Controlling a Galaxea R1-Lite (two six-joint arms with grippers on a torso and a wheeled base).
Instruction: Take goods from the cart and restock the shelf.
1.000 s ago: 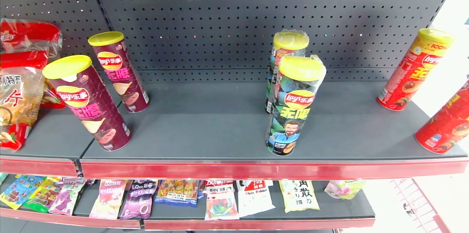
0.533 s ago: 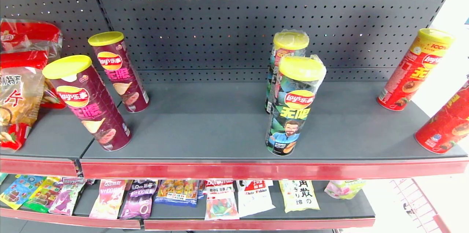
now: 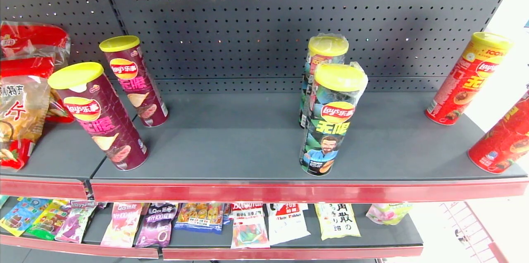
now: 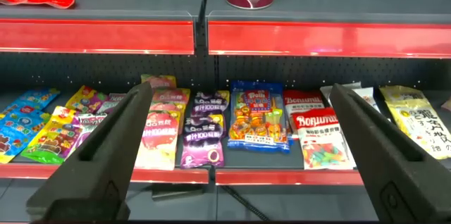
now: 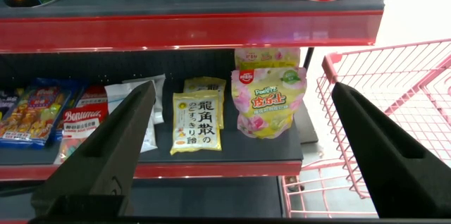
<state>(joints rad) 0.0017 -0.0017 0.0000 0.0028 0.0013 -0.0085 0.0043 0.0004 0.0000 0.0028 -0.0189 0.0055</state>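
Two claws, the left claw (image 4: pixel 241 89) and the right claw (image 5: pixel 243 88), hung wide open and empty before the lower shelf (image 4: pixel 296 176) and its candy bags (image 4: pixel 257 115). The pink cart (image 5: pixel 330 63) stood low to the right, goods hidden. Beyond, the upper shelf (image 3: pixel 231 143) held crisp cans (image 3: pixel 332 118) paired by flavour, the bare gaps between probably awaiting stock.

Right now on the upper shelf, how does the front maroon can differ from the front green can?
The front maroon can has a dark red label with chips; the front green can shows a drawn man. The green can has loose clear film around its lid; the maroon can is bare. The maroon can stands left on the shelf, the green can right of centre. Both have yellow lids.
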